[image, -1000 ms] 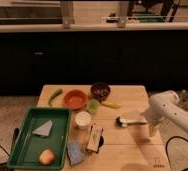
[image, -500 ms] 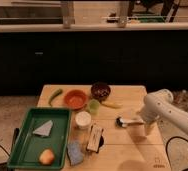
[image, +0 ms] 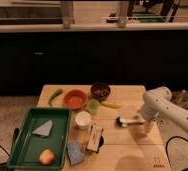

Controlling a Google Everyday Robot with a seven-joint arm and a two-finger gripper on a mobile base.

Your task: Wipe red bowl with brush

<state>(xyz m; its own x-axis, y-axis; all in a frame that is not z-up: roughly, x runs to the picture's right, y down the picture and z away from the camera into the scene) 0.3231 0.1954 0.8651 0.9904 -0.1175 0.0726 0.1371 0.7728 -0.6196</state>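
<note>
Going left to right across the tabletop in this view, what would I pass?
Long green pepper → round glossy orange-red bowl → dark brown-maroon bowl → slim white-handled dish brush → robot's gripper, at the brush handle's right end.

The setting is an indoor robot test station, indicated by a light wooden table (image: pixel 132 150) standing on speckled grey flooring (image: pixel 9 107) before a dark panelled counter front (image: pixel 87 60), with the white arm's gripper (image: pixel 148 126) at the table's right edge.
</note>
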